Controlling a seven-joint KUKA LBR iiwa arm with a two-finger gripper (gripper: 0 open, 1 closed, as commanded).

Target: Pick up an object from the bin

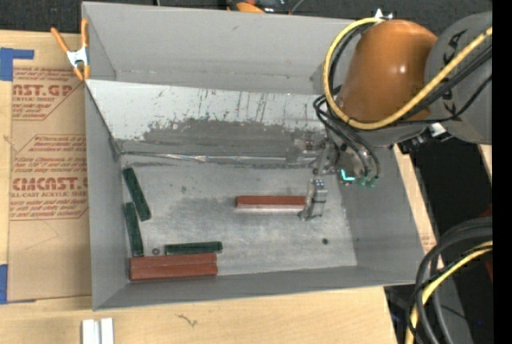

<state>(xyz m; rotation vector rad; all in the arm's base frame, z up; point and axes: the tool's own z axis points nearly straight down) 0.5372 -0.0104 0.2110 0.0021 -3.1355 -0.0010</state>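
Observation:
My gripper (pixel 314 205) hangs low over the right middle of the bin floor. Its fingertips are at the right end of a thin reddish-brown bar (pixel 270 204) that lies flat and runs left to right. The bar's right end meets the fingertips; whether it sits between them I cannot tell.
A larger reddish-brown block (pixel 174 267) lies along the bin's front wall at the left, with a dark green strip (pixel 193 249) just behind it. Two more dark green strips (pixel 135 193) (pixel 132 229) lie by the left wall. The arm's orange cover fills the right.

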